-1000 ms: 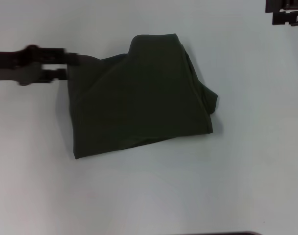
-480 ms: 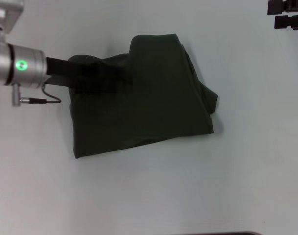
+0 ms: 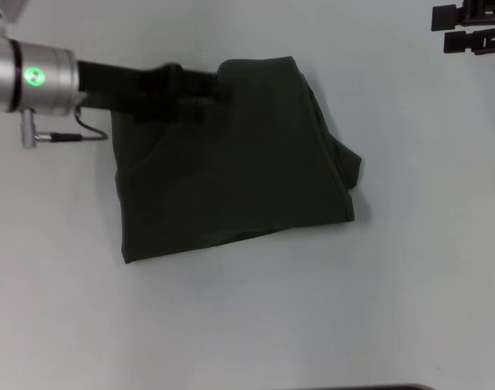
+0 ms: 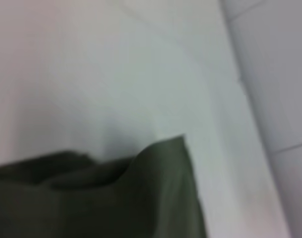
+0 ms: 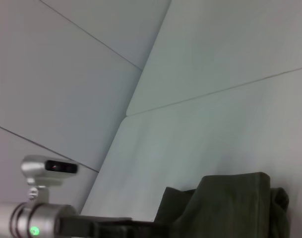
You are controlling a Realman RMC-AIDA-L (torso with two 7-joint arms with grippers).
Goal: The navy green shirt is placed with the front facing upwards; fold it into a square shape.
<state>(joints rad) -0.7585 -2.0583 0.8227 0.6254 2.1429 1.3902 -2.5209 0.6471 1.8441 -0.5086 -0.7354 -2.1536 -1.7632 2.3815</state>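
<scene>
We find the navy green shirt [image 3: 231,162] lying on the pale worktop [image 3: 312,325], a little left of the middle in the head view. It is already folded into a compact, roughly four-sided bundle, though not yet a neat square: the far edge steps up into a raised flap, the right side shows bunched layers and a small bulge, and the near edge runs at a slant. No lettering shows, so we judge the printed front has been folded inside.

Our left gripper [image 3: 194,85] reaches in from the left over the far-left corner of the bundle, where the cloth sits lower than the flap beside it. We take it that the arm is there to tidy or tuck that uneven corner, since that is what spoils the outline. The gripper is dark against dark cloth, but it is open, not clenched on the fabric. The left wrist view shows only a folded corner of the shirt [image 4: 155,193] on bare worktop.

Our right gripper [image 3: 472,28] hangs well apart at the far right, touching nothing; its fingers are open too.
</scene>
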